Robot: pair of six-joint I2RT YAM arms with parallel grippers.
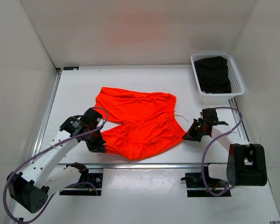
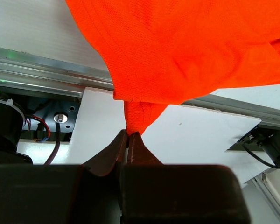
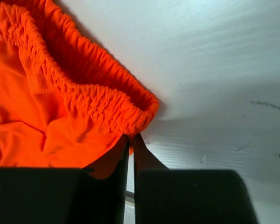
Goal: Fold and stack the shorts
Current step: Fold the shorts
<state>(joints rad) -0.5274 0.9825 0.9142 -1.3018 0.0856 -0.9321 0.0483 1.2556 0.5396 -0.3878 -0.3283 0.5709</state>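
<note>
The bright neon-orange fabric shorts [image 1: 137, 123] lie spread flat across the middle of the white tabletop [image 1: 130, 81], a little nearer its near edge than its far one. The gathered elastic waistband [image 1: 170, 116] is turned toward the right edge and the two wide legs toward the left. The left gripper [image 1: 97, 144] is clamped on the hem corner of the nearer leg (its wrist view shows a peak of orange cloth pinched between the closed fingers [image 2: 107, 156]). The right gripper [image 1: 190, 135] sits at the near end of the waistband, its fingers [image 3: 147, 161] drawn almost together with a sliver of orange fabric between them. A white slatted plastic basket [image 1: 217, 96] holding dark folded cloth [image 1: 213, 74] stands in the far right corner.
</note>
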